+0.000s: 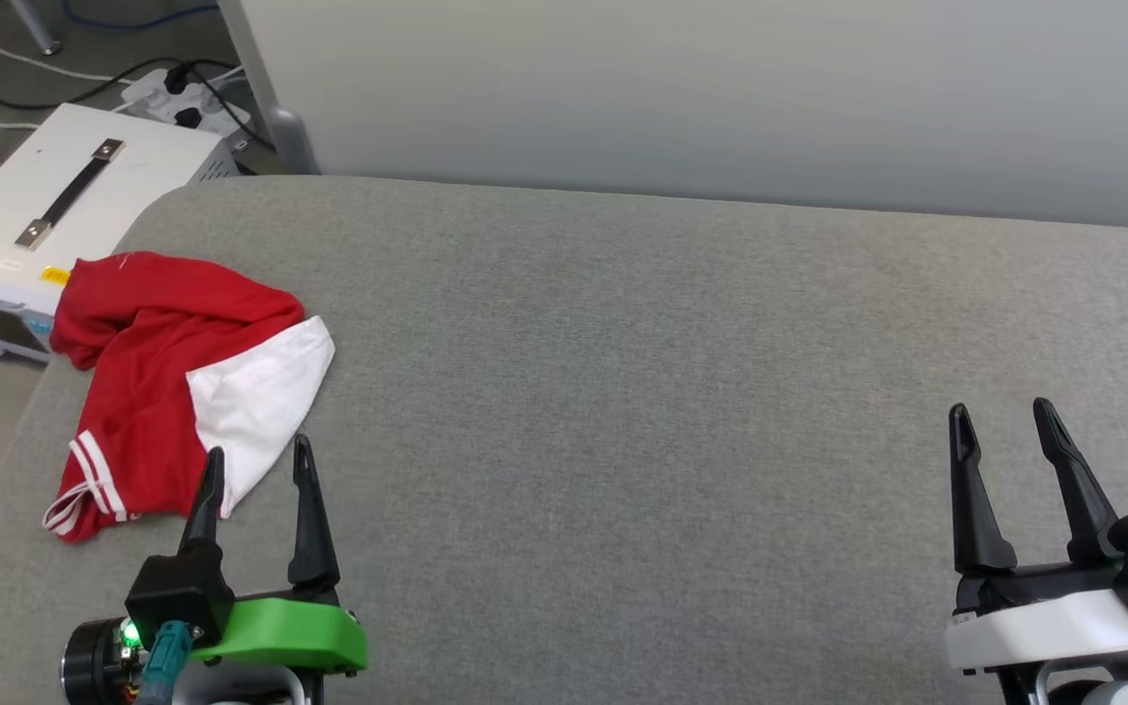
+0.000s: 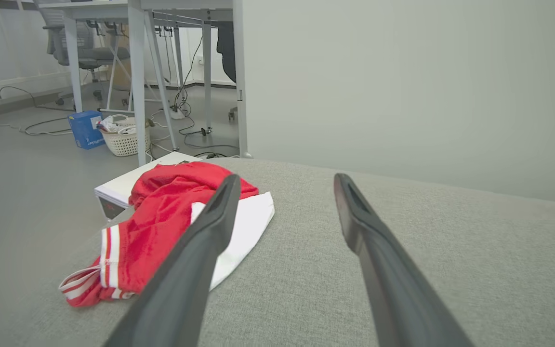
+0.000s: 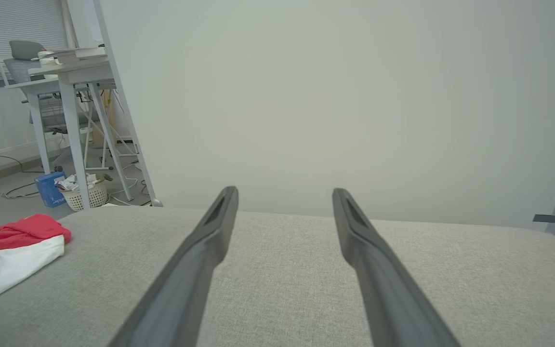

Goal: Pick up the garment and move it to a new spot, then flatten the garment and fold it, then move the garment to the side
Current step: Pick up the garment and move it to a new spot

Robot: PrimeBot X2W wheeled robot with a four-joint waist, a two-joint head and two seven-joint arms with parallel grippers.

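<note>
The dark two-fingered left gripper (image 1: 258,447) and right gripper (image 1: 1001,407) are spread, empty, over the grey fabric surface (image 1: 623,392). The crumpled red T-shirt with white sleeve (image 1: 163,372) lies at its left end. Beyond that end, a white woven basket (image 2: 125,142) holds pale crumpled items.

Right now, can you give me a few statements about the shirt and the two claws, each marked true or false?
1. The garment lies crumpled near the left end of the grey surface. True.
2. The left gripper is shut on the garment. False: its fingers are spread and hold nothing.
3. The right gripper is open above bare fabric, far from the garment. True.
4. The garment is folded into a neat rectangle. False: it is bunched, one white sleeve on top.
5. A white box sits past the surface's left corner. True.
</note>
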